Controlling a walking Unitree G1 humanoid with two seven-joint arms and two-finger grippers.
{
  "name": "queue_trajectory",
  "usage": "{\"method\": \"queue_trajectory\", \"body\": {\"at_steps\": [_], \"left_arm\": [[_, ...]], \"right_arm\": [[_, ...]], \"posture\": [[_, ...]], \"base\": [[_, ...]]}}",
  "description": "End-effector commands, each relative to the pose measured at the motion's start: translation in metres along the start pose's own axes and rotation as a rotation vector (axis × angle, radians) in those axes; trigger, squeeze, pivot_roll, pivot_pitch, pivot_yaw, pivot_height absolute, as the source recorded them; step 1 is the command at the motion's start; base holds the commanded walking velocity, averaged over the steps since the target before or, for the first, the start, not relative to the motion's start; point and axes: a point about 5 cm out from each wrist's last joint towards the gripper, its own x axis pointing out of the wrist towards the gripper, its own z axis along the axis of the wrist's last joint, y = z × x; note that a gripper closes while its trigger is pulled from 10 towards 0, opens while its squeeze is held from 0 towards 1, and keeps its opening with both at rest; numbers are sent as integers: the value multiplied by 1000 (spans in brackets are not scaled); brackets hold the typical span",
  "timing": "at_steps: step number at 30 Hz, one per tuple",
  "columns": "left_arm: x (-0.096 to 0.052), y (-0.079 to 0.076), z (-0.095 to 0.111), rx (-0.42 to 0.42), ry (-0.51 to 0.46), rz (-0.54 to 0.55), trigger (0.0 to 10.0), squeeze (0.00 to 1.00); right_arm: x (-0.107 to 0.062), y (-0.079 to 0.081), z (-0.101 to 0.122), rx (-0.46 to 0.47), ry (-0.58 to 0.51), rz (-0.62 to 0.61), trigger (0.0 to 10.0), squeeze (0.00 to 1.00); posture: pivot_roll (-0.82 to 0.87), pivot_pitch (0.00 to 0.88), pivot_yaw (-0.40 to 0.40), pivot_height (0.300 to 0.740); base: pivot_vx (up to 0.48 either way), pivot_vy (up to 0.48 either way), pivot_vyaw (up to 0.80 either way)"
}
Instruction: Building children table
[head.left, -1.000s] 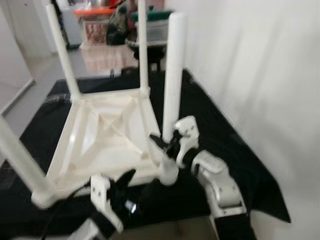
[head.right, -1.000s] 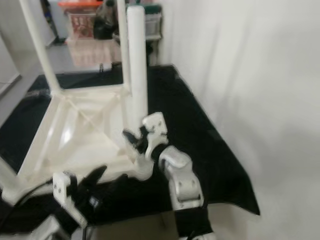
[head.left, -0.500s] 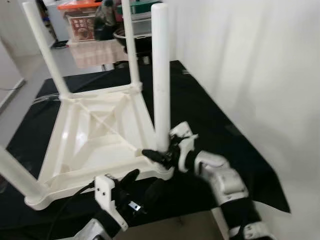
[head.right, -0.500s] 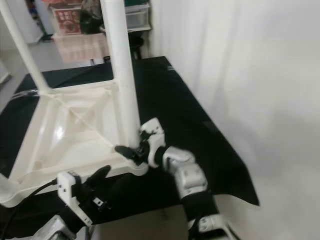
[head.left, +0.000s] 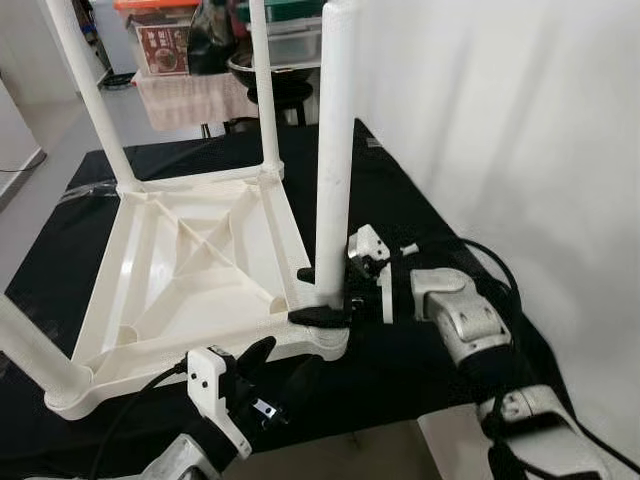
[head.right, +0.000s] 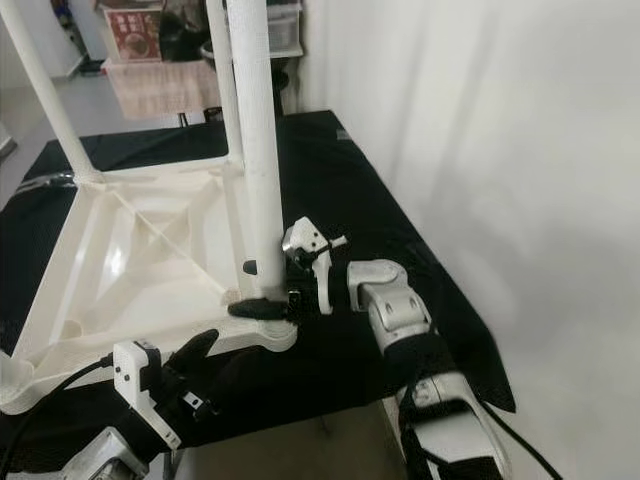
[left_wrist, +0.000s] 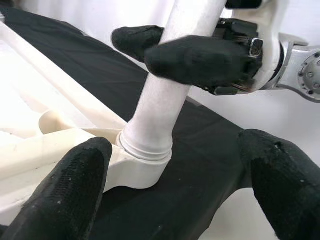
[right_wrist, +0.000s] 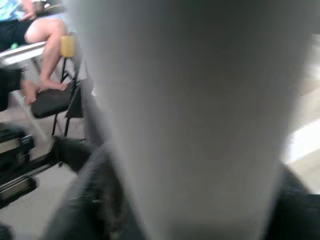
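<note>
A white plastic children's table (head.left: 200, 260) lies upside down on a black cloth (head.left: 420, 220), with its legs pointing up. My right gripper (head.left: 316, 295) is shut on the near-right leg (head.left: 335, 150), just above the corner socket (left_wrist: 142, 160) that holds it. One black finger (left_wrist: 200, 60) wraps the front of that leg. My left gripper (head.left: 283, 365) hovers open just in front of and below the same corner, touching nothing. In the right wrist view the leg (right_wrist: 190, 110) is a close blur.
A white wall (head.left: 500, 120) runs close along the right. Three other legs stand up: far left (head.left: 90, 95), far right (head.left: 263, 90), near left (head.left: 30, 350). Storage boxes (head.left: 165, 40) sit behind. A seated person (right_wrist: 45, 35) shows in the right wrist view.
The camera has shifted. My right arm has swung out to the right, and its fingers now lie level around the base of the leg. The left gripper has stayed in place.
</note>
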Motion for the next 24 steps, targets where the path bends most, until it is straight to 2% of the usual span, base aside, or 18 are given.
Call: {"method": "queue_trajectory", "body": {"at_steps": [1, 5, 9, 12, 13, 16, 17, 18, 19, 20, 21, 22, 24], "left_arm": [[-1, 2, -2, -2, 4, 14, 10000, 0], [-1, 1, -2, -3, 0, 14, 10000, 0], [-3, -1, -1, -5, -2, 14, 10000, 0], [-4, -1, -1, -7, -2, 13, 10000, 0], [-5, -1, 0, -9, -2, 12, 10000, 0], [-5, -1, 0, -9, -2, 12, 10000, 0], [-6, -1, 1, -10, -1, 12, 10000, 0], [-6, -1, 1, -10, -1, 12, 10000, 0], [-7, 0, 1, -13, 1, 10, 10000, 0], [-7, 0, 1, -13, 1, 10, 10000, 0], [-7, 0, 1, -14, 3, 9, 10000, 0], [-7, 0, 2, -16, 3, 8, 10000, 0], [-7, 0, 2, -15, 3, 9, 10000, 0]], "right_arm": [[3, -1, 0, 10, -16, 0, 0, 0], [0, -2, -5, 12, -20, -43, 0, 0], [-13, 6, -15, 34, -49, -104, 0, 0], [-15, 10, -19, 62, -57, -137, 0, 0], [-10, 20, -29, 69, -31, -176, 0, 0], [-10, 20, -29, 69, -31, -176, 0, 0], [-5, 16, -46, 156, 7, -568, 0, 0], [-5, 16, -46, 156, 7, -568, 0, 0], [0, 29, -63, 182, 73, -728, 0, 0], [0, 29, -63, 182, 73, -728, 0, 0], [0, 31, -67, 178, 108, -829, 0, 0], [1, 30, -68, 182, 119, -848, 0, 0], [4, 30, -67, 176, 118, -802, 0, 0]], "posture": [[21, 0, 2, 740], [18, 0, 2, 740], [6, 0, 8, 740], [-2, 0, 10, 740], [-3, 0, 12, 740], [-3, 0, 12, 740], [-17, 0, 18, 740], [-17, 0, 18, 740], [-10, 0, 23, 740], [-10, 0, 23, 740], [-20, 0, 26, 740], [-14, 0, 17, 740], [-16, 0, 17, 740]], "base": [[0, 0, 0], [0, 0, 0], [0, 0, 0], [0, 0, 0], [0, 0, 0], [0, 0, 0], [0, 0, 0], [0, 0, 0], [0, 0, 0], [0, 0, 0], [0, 0, 0], [0, 0, 0], [0, 0, 0]]}}
